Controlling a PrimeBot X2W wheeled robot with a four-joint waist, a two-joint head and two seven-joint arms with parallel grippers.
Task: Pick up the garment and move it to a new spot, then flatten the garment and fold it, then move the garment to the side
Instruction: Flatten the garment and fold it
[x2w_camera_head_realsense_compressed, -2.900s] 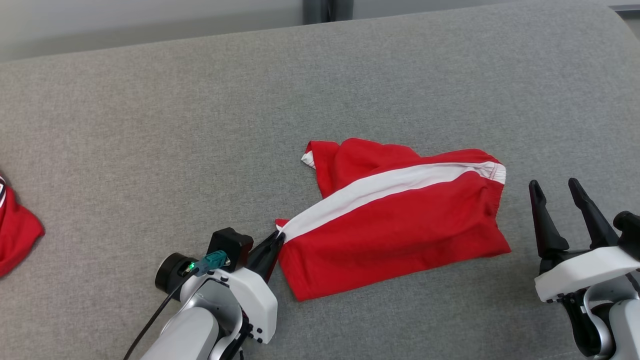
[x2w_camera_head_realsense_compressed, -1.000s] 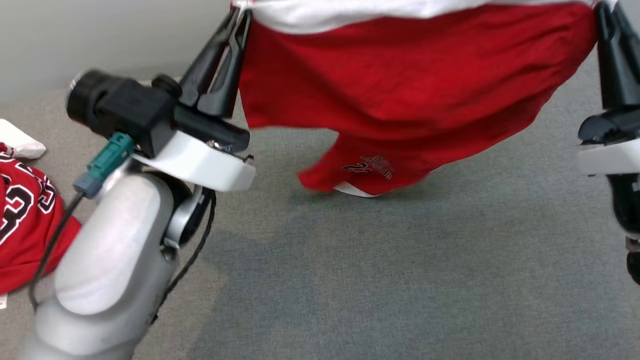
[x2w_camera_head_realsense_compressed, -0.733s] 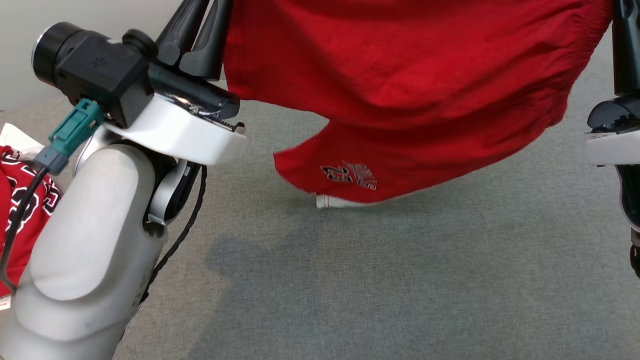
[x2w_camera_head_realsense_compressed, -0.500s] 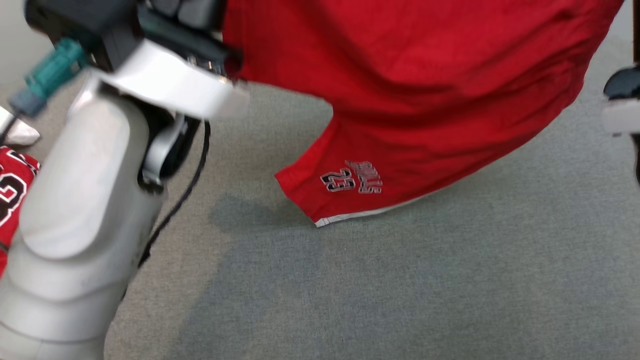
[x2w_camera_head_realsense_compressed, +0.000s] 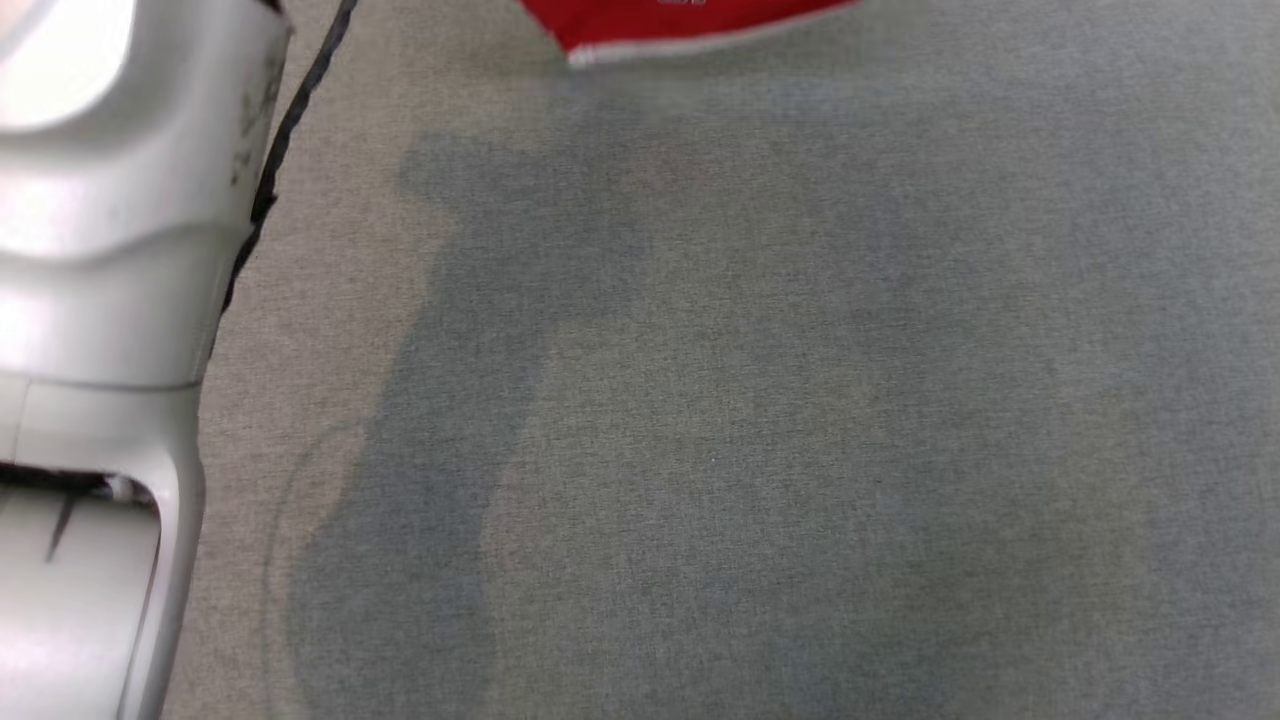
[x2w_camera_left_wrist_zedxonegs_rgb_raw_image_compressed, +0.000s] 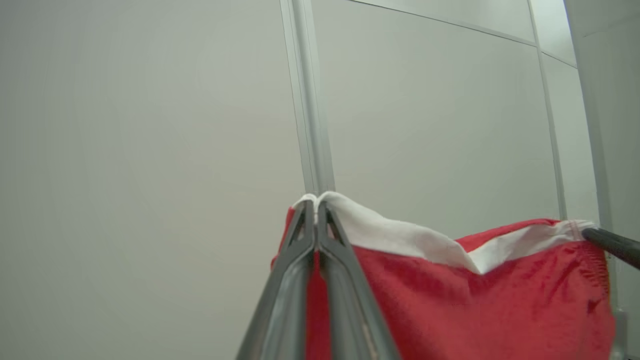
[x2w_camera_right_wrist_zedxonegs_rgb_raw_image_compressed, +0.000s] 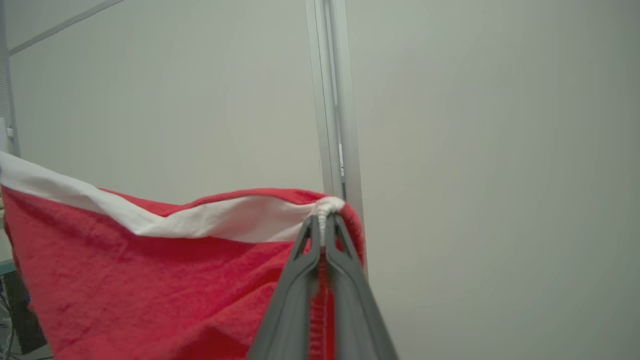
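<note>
- Garment hangs in the air, hem near the grey surface
- Left gripper pinches one end of the white band, right gripper the other
- Light, limp cloth; likely to sag and swing, so the band ends suit holding

- I see a grey fabric surface below the head camera, with a soft dark shadow across its left part.
- Pale wall panels stand ahead, split by a vertical metal strip.
- There is something dark low in the right wrist view, possibly cables.

Grey surface, red garment, pale forearm
</note>
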